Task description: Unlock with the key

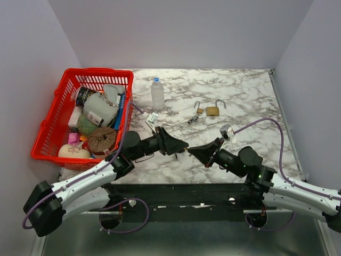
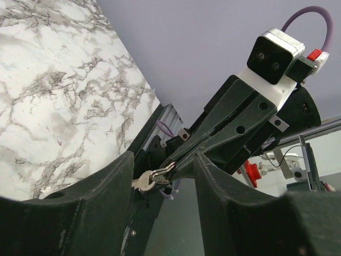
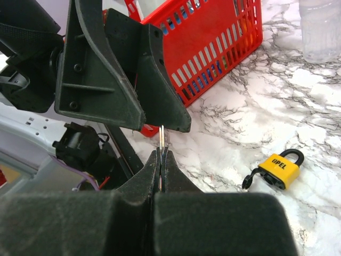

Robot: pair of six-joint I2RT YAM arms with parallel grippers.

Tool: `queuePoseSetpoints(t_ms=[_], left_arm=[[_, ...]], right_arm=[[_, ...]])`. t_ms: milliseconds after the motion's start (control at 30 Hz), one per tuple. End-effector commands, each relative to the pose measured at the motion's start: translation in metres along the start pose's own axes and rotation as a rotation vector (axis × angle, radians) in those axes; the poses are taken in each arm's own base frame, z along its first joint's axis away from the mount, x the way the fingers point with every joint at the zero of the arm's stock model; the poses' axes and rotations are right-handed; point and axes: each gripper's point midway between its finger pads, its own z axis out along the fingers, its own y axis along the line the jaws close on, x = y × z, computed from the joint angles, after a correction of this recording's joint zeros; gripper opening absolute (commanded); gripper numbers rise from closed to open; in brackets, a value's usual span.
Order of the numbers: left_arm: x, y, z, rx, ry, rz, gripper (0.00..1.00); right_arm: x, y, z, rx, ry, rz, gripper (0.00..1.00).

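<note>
Grip: right end effector (image 1: 190,151) pressed together, pinching key (image 2: 143,183) in mid-air; left end effector (image 1: 184,145) spread around it;
Lock: padlock (image 1: 212,111) on tabletop (image 1: 245,90), well apart;
Handover: clamp key squarely before right releases

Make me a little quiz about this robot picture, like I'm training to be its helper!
1. Which claw is pinching the keys? A: left claw. B: right claw. C: neither.
2. True or false: the yellow padlock lies inside the red basket.
3. Fill in: the clear bottle stands ____ on the table.
Key: 1 B; the left claw's fingers only sit either side of the keys. 2 False; it lies on the table. 3 Upright.
</note>
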Motion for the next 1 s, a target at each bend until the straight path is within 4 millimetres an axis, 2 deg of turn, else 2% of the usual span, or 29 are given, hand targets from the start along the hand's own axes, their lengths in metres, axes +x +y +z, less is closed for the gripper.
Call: queuePoseSetpoints(t_ms=[0, 100, 233, 333, 467, 567, 600, 767, 933, 967], left_arm=[[-0.0036, -0.0041, 0.0003, 0.013, -0.043, 0.003, 0.59], [-0.003, -0.0056, -0.0001, 0.014, -0.046, 0.005, 0.52], [-0.0019, -0.0083, 0.001, 0.019, -0.041, 0.003, 0.48], [-0.0007, -0.0096, 0.0023, 0.024, -0.043, -0.004, 0.4], [0.0008, -0.0124, 0.0036, 0.031, -0.038, -0.005, 0.38], [0.0019, -0.0132, 0.0043, 0.032, -0.035, -0.004, 0.33], [0.0031, -0.0134, 0.0056, 0.032, -0.033, -0.005, 0.28], [0.0036, -0.0133, 0.0063, 0.031, -0.035, -0.004, 0.17], [0.0026, -0.0126, 0.0072, 0.027, -0.043, 0.001, 0.1], [0.0023, -0.0124, 0.0073, 0.027, -0.045, 0.002, 0.05]], right_arm=[[-0.0123, -0.0053, -0.002, 0.031, -0.071, 0.038, 0.01], [-0.0142, -0.0064, -0.004, 0.039, -0.082, 0.048, 0.01], [-0.0152, -0.0085, -0.006, 0.051, -0.089, 0.056, 0.01], [-0.0159, -0.0097, -0.007, 0.057, -0.094, 0.063, 0.01], [-0.0172, -0.01, -0.0078, 0.059, -0.099, 0.066, 0.01], [-0.0164, -0.01, -0.0077, 0.061, -0.096, 0.069, 0.01], [-0.0168, -0.0091, -0.0076, 0.057, -0.096, 0.071, 0.01], [-0.0161, -0.0086, -0.0075, 0.054, -0.092, 0.07, 0.01], [-0.0144, -0.0076, -0.0067, 0.048, -0.084, 0.066, 0.01], [-0.0138, -0.0074, -0.0068, 0.046, -0.081, 0.065, 0.01]])
